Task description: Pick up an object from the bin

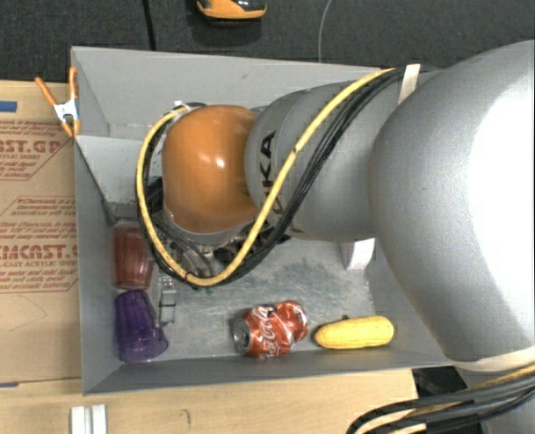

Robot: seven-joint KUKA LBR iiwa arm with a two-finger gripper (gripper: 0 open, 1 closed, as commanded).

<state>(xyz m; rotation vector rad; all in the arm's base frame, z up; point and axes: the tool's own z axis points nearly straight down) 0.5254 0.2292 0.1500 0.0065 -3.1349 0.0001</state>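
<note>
Just the one overhead camera view here. The big grey arm (466,197) comes in from the right of the frame and covers most of the grey bin (249,70). Its orange cover (209,165) sits upper left of centre, with yellow and black cables (290,161) looped around it.

The gripper (173,278) pokes out under that cover in the left part of the bin. It's mostly hidden, so I can't tell whether it's spread or closed.

Closest to it is a reddish-brown cup (132,256) on its side by the left wall, just beside the gripper. A purple cup (137,325) lies right below that, in the lower left corner.

Along the bottom wall, well apart from the gripper, there's a crushed red soda can (269,331) with a yellow corn cob just to its right.
</note>
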